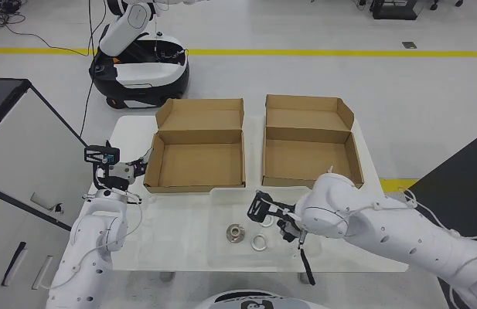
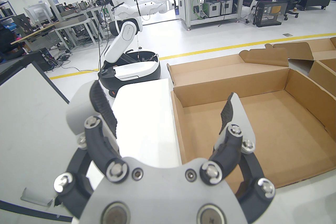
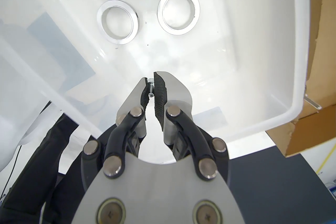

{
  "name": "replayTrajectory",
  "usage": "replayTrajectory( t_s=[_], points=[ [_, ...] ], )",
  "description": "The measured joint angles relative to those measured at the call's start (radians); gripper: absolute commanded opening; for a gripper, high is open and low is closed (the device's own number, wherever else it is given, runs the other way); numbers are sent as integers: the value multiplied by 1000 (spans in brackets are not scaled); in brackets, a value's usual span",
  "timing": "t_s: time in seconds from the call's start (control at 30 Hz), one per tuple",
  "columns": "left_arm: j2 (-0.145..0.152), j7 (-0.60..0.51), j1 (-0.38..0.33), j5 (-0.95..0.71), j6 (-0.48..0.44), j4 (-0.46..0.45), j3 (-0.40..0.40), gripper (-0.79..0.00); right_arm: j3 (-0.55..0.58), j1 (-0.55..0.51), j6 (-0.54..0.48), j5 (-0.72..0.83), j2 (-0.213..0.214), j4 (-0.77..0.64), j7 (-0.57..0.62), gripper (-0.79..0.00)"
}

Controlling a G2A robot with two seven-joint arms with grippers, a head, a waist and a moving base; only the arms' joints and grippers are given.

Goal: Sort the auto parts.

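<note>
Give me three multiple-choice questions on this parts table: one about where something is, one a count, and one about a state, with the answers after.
1. Where does the flanged metal hub lie? A, in a blue bin. B, in the white tray. C, on a red mat.
2. How many metal rings lie in that tray? A, one. B, two. C, four.
3. What state is the right hand in? A, wide open and empty. B, shut on a ring. C, shut on a small screw.
Answers: 1 B, the top view shows the hub on the tray's floor. 2 B, the right wrist view shows two rings side by side. 3 C, its fingertips pinch the screw over the tray.
</note>
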Motion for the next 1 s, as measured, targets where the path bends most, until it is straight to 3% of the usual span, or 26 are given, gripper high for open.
replayTrajectory(
  t_s=[0.37,0.6,0.8,1.0],
  points=[
    [0,0,0,0,0,0,0,0,-12,193,54,228,82,-100,0,-785],
    [0,0,0,0,0,0,0,0,69,286,80,408,139,-116,0,-785],
    [0,0,0,0,0,0,0,0,208,258,65,604,175,-85,-38,-785],
    [0,0,0,0,0,0,0,0,309,171,-5,688,216,-13,-60,-785]
  ],
)
